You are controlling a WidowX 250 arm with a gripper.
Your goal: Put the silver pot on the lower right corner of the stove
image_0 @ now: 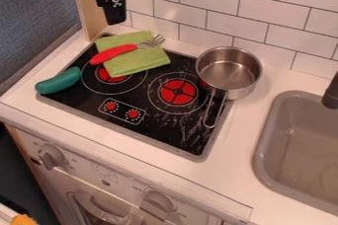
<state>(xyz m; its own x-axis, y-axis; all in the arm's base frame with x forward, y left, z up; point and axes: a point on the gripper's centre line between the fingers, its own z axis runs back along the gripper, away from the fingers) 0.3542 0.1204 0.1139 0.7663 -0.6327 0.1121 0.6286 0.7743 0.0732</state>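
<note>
Because the silver pot (229, 72) looks like thin, smooth metal, you can expect a rigid body that is fairly light but slippery. It sits upright at the back right of the stove (196, 148), its body straddling that edge and overlapping the white surface (249, 126). The handle (212, 112) points toward the front, over the black glass near the stove's right edge.

You have 2 likely holds: the near part of the rim (228, 96), or the handle close to where it joins the body. The rim, with 1 side of your gripper (116, 17) inside the wall and 1 outside, should keep the base more level. The handle is a narrow metal loop; if you take its far end, the heavier bowl may sag or twist, so stay near the joint. The pot shouldn't break or crush, but a loose hold could let it swing or scrape the glass.

Your gripper hangs at the upper left, apart from the pot; you cannot tell whether it is open or closed. Bring the pot forward to the lower right corner (196, 140), and lower it gently so it lands flat.
</note>
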